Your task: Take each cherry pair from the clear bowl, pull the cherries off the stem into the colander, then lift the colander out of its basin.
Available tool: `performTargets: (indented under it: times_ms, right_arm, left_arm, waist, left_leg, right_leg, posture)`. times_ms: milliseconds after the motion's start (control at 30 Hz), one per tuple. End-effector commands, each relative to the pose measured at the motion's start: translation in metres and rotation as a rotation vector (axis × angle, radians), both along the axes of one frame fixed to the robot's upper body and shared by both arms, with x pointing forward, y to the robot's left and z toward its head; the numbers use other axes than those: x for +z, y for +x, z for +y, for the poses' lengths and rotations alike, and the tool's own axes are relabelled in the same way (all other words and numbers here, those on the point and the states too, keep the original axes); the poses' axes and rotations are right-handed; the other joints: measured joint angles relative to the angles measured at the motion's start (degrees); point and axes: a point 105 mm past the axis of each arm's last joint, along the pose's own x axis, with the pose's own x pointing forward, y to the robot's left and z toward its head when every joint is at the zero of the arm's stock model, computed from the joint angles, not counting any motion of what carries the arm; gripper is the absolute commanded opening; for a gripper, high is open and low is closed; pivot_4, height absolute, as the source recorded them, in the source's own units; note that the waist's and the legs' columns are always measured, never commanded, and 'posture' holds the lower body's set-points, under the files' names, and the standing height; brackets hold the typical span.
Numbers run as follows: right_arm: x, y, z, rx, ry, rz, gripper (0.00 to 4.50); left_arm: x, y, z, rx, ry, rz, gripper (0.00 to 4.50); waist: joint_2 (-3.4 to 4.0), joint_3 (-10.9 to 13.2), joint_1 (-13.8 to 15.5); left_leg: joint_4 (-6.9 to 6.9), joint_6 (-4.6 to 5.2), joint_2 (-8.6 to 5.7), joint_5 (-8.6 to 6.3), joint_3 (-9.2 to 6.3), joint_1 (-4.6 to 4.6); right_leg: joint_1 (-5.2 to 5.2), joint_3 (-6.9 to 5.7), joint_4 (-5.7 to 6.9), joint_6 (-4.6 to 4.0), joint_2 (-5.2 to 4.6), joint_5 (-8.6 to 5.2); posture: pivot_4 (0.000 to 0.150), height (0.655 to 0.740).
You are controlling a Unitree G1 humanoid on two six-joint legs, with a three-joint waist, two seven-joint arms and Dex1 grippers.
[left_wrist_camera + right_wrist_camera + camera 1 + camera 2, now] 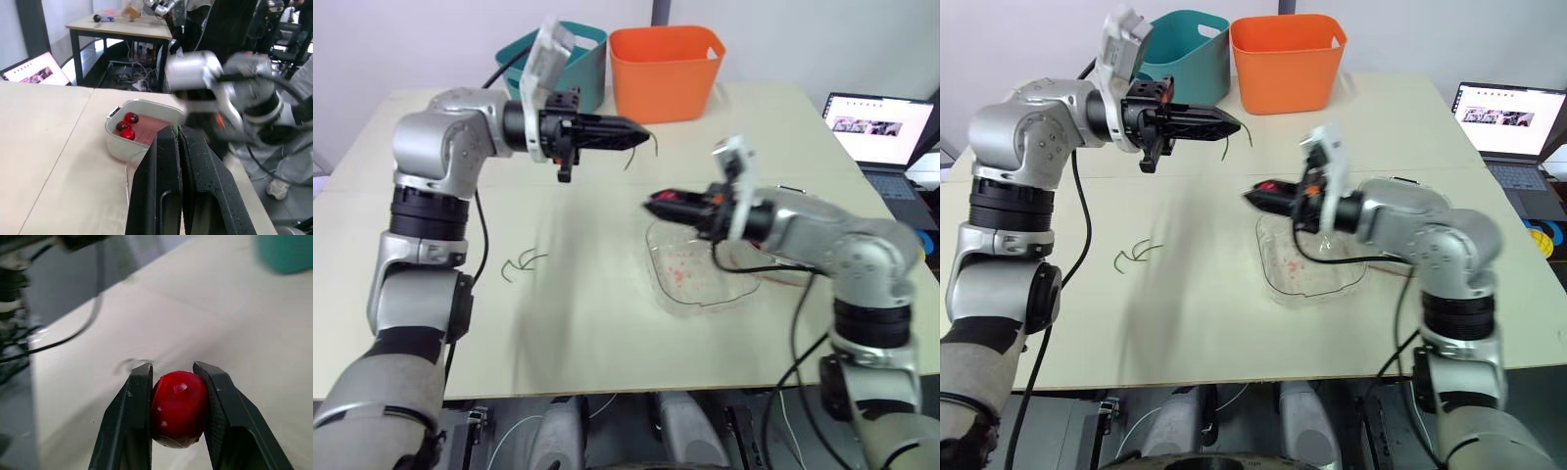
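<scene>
Clamps a cherry (pixel 177 407) in right gripper (pixel 173 370) over stained clear bowl (pixel 690 282), pinches a stem (pixel 652 142) in left gripper (pixel 641 131) (far left); three cherries (pixel 127 129) in colander (pixel 149 134)

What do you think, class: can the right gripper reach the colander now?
Probably yes: the right gripper, shut on a cherry, hangs over the clear bowl; the colander sits beside that bowl, nothing between.
</scene>
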Motion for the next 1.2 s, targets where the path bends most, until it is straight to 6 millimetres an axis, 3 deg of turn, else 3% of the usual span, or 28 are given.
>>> performTargets:
  times_ms: [33,233,567,800,833,1033,1200]
  right_arm:
    - [0.012,0.002,-0.037,-0.129,-0.019,-0.067,1.02]
    - [0.001,0.007,-0.105,-0.364,-0.129,-0.071,1.02]
    - [-0.039,0.006,-0.136,-0.438,-0.264,-0.009,1.02]
    - [-0.045,-0.001,-0.140,-0.434,-0.265,0.013,1.02]
    - [-0.045,-0.001,-0.141,-0.440,-0.267,0.011,1.72]
    - [-0.040,-0.001,-0.147,-0.456,-0.263,0.006,3.57]
    - [-0.023,0.001,-0.144,-0.454,-0.239,-0.042,3.57]
  left_arm:
    - [0.007,-0.004,0.004,0.002,-0.004,-0.053,0.00]
    - [-0.005,0.002,0.010,0.040,0.036,-0.061,0.00]
    - [-0.015,0.005,0.009,0.045,0.065,-0.066,0.00]
    - [-0.017,0.004,0.011,0.049,0.070,-0.058,0.00]
    - [-0.018,0.004,0.011,0.049,0.070,-0.057,0.00]
    - [-0.017,0.007,0.013,0.065,0.072,-0.056,0.00]
    - [-0.017,0.010,0.020,0.102,0.061,-0.043,0.00]
  waist:
    - [0.00,0.0,0.0]
    - [0.00,0.0,-0.3]
    - [0.00,0.0,-0.1]
    - [0.00,0.0,-0.3]
    - [0.00,0.0,-0.3]
    - [0.00,0.0,-0.2]
    - [0.00,0.0,-0.2]
  left_leg:
    - [0.00,0.00,0.00,0.00,0.00,0.01]
    - [0.00,0.00,0.00,0.00,0.03,0.02]
    - [0.01,0.00,-0.01,0.00,0.03,0.04]
    - [0.02,0.00,-0.01,0.00,0.04,0.06]
    - [0.02,0.00,-0.01,0.00,0.04,0.07]
    - [0.02,0.00,-0.01,0.00,0.04,0.06]
    - [0.02,0.00,-0.02,0.00,0.04,0.06]
  right_leg:
    - [0.00,0.00,0.00,0.00,0.00,0.00]
    - [-0.01,0.01,0.01,0.00,0.02,0.00]
    - [0.00,0.04,0.05,0.02,0.02,-0.01]
    - [0.00,0.05,0.07,0.02,0.03,-0.02]
    - [0.00,0.05,0.07,0.02,0.03,-0.02]
    - [0.01,0.05,0.07,0.03,0.02,-0.02]
    - [0.01,0.05,0.07,0.03,0.02,-0.02]
  posture:
    - [0.150,0.7400]
    - [0.150,0.7400]
    - [0.150,0.7400]
    - [0.150,0.7400]
    - [0.150,0.7400]
    - [0.150,0.7400]
    - [0.150,0.7400]
